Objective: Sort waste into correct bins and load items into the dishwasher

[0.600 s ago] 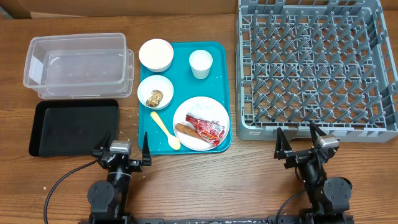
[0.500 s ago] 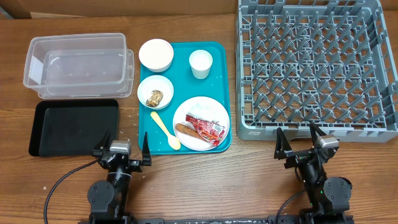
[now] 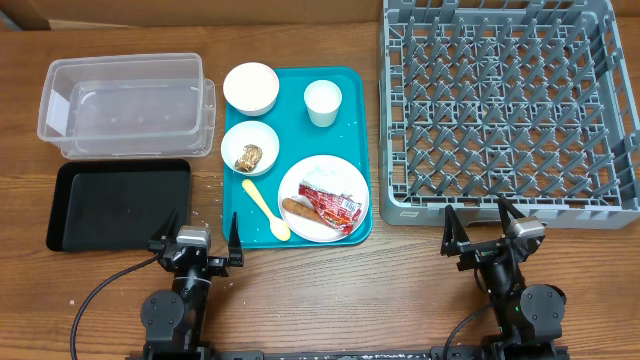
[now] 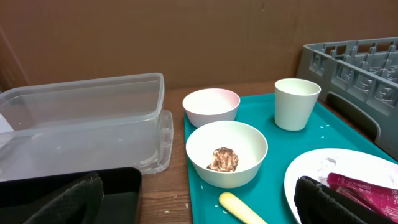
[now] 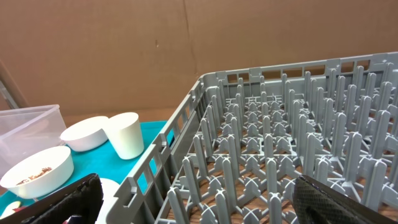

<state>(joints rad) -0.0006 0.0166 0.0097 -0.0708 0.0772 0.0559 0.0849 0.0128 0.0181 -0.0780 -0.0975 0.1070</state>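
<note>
Saw no change against the earlier overhead frames: arms and items as before. Noted wrapper (image 3: 332,205) and sausage (image 3: 298,211) lying on plate (image 3: 345,182), at near right corner of teal tray (image 3: 290,85); lump (image 3: 249,156) in bowl (image 3: 250,135) beside it, spoon (image 3: 266,209) just below.

Judged wrapper light, thin, slippery: pinch at a raised crease. Judged sausage soft: take across the middle, gently. Plate and bowl stiff, smooth: grip by rim.

Placed clear tub (image 3: 125,105) and black tray (image 3: 120,205) left of teal tray, rack (image 3: 510,105) right.

Found left tool (image 3: 195,238) spread fully wide, holding nothing, above bare desk (image 3: 330,290) near the spoon. Found right tool (image 3: 478,228) equally wide, empty, just short of the rack.
</note>
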